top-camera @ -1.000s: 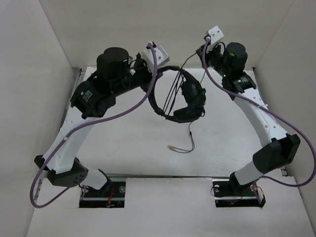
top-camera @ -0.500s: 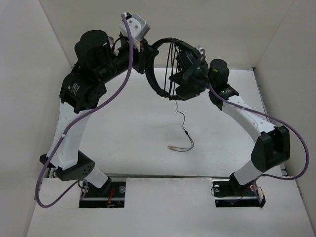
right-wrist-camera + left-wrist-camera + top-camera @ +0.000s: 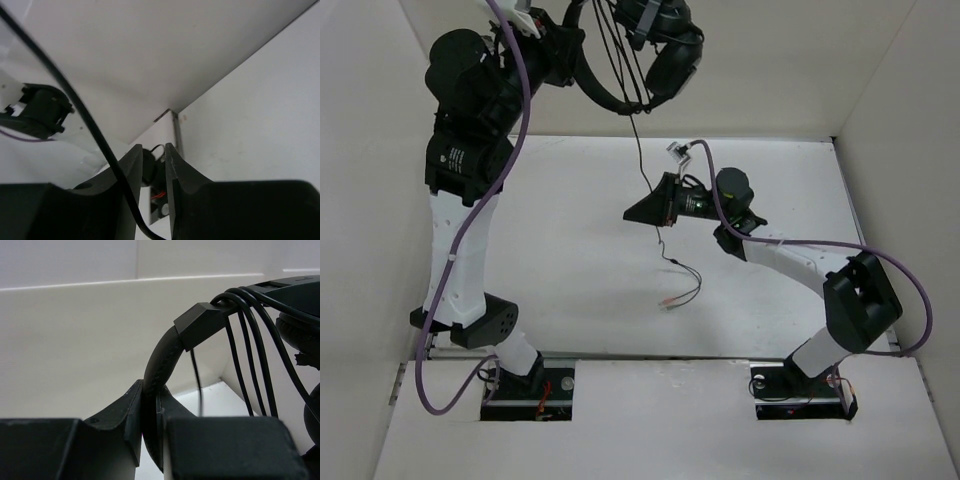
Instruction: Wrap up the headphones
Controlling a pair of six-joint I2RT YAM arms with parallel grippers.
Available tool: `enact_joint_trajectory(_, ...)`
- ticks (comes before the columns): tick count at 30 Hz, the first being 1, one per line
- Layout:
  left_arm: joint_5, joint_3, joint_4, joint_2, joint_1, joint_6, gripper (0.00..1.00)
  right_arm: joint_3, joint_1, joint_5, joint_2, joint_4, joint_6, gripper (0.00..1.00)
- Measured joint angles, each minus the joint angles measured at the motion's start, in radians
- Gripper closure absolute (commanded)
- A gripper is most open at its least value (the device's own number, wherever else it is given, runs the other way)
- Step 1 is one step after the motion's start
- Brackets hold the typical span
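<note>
Two arms share the job. From above, the left gripper [image 3: 565,50] holds the headphones [image 3: 665,50] high at the far side. The cable [image 3: 639,150] hangs straight down, past the right gripper [image 3: 632,213], to the plugs [image 3: 667,304] on the table [image 3: 570,250].

At the left wrist, the fingers [image 3: 127,410] are closed tight on the headband [image 3: 157,365], with several cable turns beside them.

At the right wrist, the fingers [image 3: 175,170] stand nearly closed. The cable crosses one of them, but I cannot tell if it is pinched. I judge this arm nearer to the free length.
</note>
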Motion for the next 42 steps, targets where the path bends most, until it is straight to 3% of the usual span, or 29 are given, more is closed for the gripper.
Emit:
enact_joint_trajectory(10, -0.137, -0.072, 0.116, -0.011, 0.129, 0.078, 1.00, -0.001, 0.204, -0.138, 0.002, 0.166, 0.133, 0.88)
enact_joint_trajectory(18, -0.146, -0.111, 0.121, -0.014, 0.194, 0.101, 1.00, 0.003, 0.175, -0.201, 0.006, 0.166, 0.090, 1.00)
enact_joint_trajectory(29, -0.143, -0.111, 0.129, -0.032, 0.234, 0.101, 1.00, -0.018, -0.108, -0.157, -0.066, -0.003, -0.089, 1.00)
enact_joint_trajectory(36, -0.168, -0.112, 0.155, -0.032, 0.252, 0.106, 1.00, -0.028, -0.068, -0.163, -0.147, -0.071, -0.143, 1.00)
enact_joint_trajectory(42, -0.248, -0.154, 0.203, -0.027, 0.250, 0.132, 1.00, 0.037, -0.005, -0.158, -0.154, -0.232, -0.244, 1.00)
